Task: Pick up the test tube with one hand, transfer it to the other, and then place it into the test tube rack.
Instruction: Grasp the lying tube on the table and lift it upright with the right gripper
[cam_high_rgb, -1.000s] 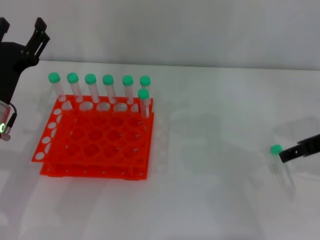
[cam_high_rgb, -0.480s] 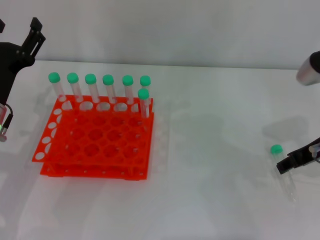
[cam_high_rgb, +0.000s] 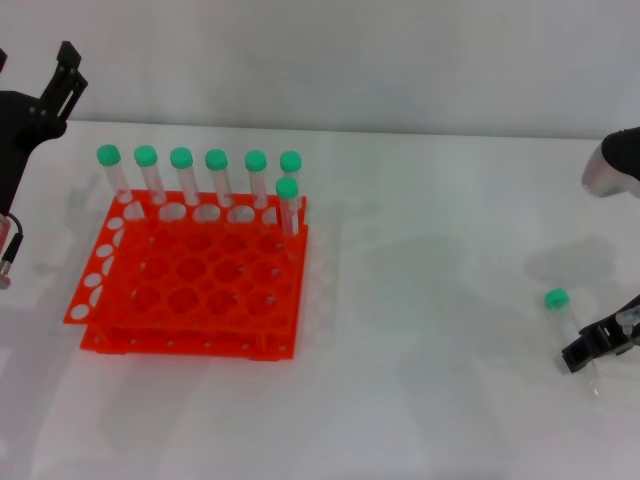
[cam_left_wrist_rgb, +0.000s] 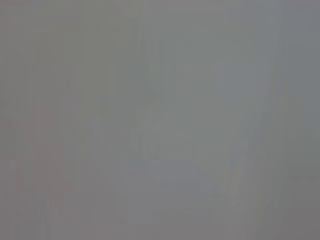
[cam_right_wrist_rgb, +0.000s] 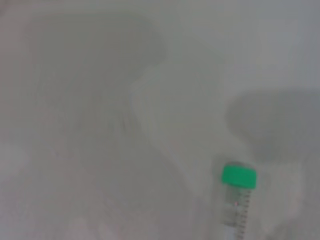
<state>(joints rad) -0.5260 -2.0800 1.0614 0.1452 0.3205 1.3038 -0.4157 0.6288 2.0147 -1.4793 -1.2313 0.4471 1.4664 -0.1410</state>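
A test tube (cam_high_rgb: 568, 325) with a green cap lies on the white table at the far right, cap pointing away from me. It also shows in the right wrist view (cam_right_wrist_rgb: 238, 197). My right gripper (cam_high_rgb: 598, 347) is low at the right edge, and one black finger (cam_high_rgb: 585, 352) crosses the tube's lower body. Whether it grips the tube does not show. My left gripper (cam_high_rgb: 35, 58) is raised at the far left with its fingers spread, empty, above and behind the orange-red test tube rack (cam_high_rgb: 190, 275).
Several green-capped tubes (cam_high_rgb: 218, 175) stand in the rack's back row, and one more (cam_high_rgb: 288, 205) stands in front of them at the right. A silver part of the right arm (cam_high_rgb: 608, 168) hangs over the table's right side. The left wrist view shows only grey.
The right gripper's finger has slid along the tube toward its tip, nearer to me. The silver right arm has come into view. The left gripper has drifted slightly left.
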